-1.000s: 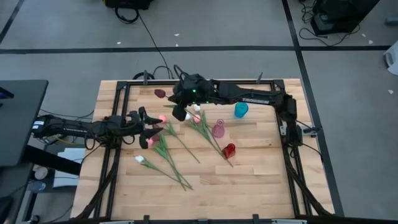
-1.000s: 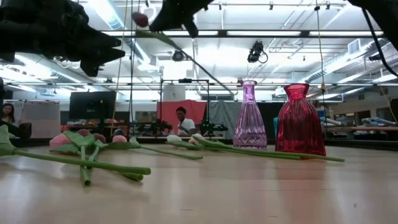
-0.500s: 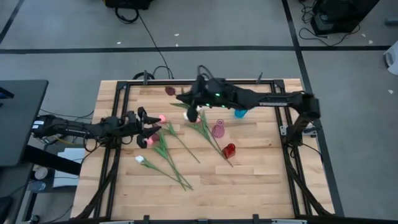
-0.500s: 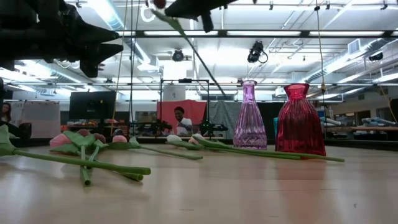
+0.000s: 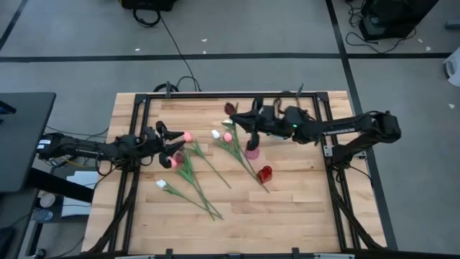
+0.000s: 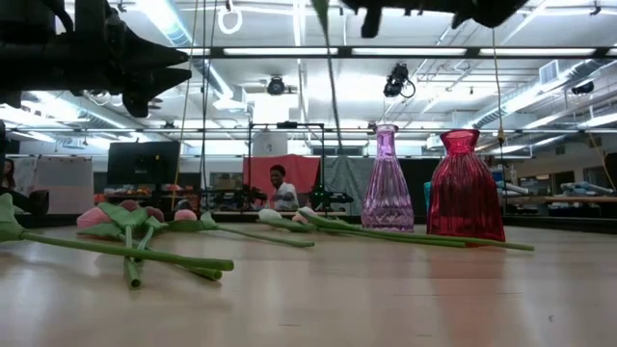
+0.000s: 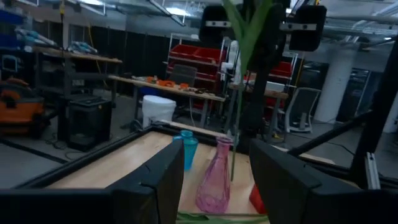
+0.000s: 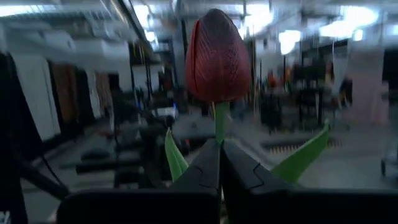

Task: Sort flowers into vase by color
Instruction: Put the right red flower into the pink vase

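My right gripper hangs high over the table's far middle, shut on a dark maroon flower whose stem drops nearly upright beside the pink vase. A red vase stands nearer. My left gripper waits open at the left, close to two pink flower heads. Several more flowers with pink or white heads lie flat on the table between the arms. My right gripper pinches the maroon flower's stem just below the head between its two shut fingers. The fingers come nearly level from the table's right and lie across the stem. The flower is lifted clear, head up, its stem and leaves hanging below.
A blue vase stands behind the pink vase, toward the far edge. A black metal frame runs round the wooden table. In the low view a person sits in the room beyond.
My right gripper has carried the maroon flower toward the table's right edge, from the far left-middle to the pink vase, tipping up from pointing down to near level. The stem has swung from slanting to nearly upright. It stays shut on the flower.
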